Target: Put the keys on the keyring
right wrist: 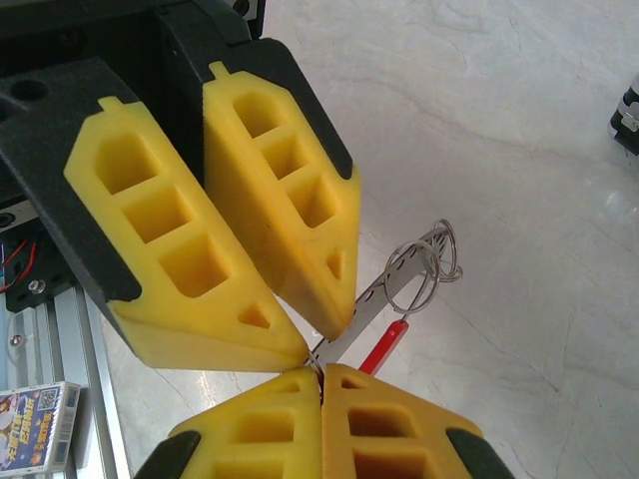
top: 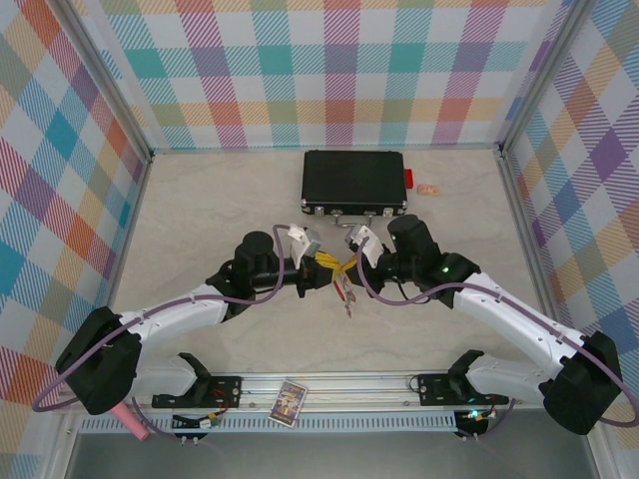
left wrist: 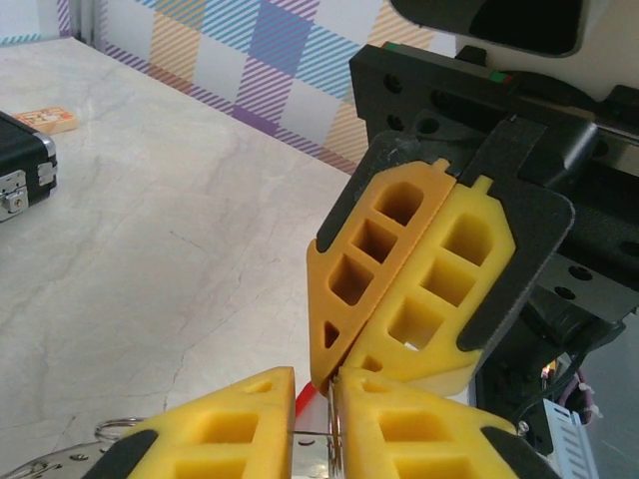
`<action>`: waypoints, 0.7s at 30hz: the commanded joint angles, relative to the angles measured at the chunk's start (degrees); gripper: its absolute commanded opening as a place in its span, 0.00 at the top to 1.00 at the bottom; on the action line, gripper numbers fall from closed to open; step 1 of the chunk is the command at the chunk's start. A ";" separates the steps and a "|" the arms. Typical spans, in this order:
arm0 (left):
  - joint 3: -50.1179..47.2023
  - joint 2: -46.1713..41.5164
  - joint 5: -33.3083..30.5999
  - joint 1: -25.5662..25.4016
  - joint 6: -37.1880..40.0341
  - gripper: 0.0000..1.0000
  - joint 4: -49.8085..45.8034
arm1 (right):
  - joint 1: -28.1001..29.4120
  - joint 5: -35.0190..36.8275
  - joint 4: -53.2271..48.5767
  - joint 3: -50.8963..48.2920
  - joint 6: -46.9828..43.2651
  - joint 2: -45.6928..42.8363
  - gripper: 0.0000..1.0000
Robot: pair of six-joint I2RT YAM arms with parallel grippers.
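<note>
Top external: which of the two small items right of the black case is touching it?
The red block, which sits flush against the right end of the black case. The pale orange piece lies farther right, clear of the case.

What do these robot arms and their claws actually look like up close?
The left arm and right arm have white shells and chunky black joints. A greyish-purple cable loops along each. A small green light glows on the right one. The left gripper and right gripper each have two yellow wedge-shaped fingers with square hollows, backed in black.
</note>
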 commanded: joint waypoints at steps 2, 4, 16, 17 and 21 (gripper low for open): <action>1.24 0.05 3.33 0.70 0.43 0.84 -0.85 | 0.58 -0.09 1.72 0.72 -0.55 -1.62 0.99; 0.77 -0.33 4.07 0.67 0.05 0.86 0.23 | 0.56 0.43 1.87 0.64 -0.52 -1.52 1.00; 0.79 -0.04 6.20 0.65 -0.28 1.00 1.35 | 0.55 0.59 2.54 0.53 -0.04 -2.23 0.99; 0.72 -0.07 6.02 0.65 -0.36 1.00 1.62 | 0.55 0.67 2.54 0.45 0.05 -2.33 0.98; -0.21 -0.58 4.72 0.66 -2.22 1.00 5.39 | 0.55 1.82 3.33 -0.28 0.68 -3.45 0.84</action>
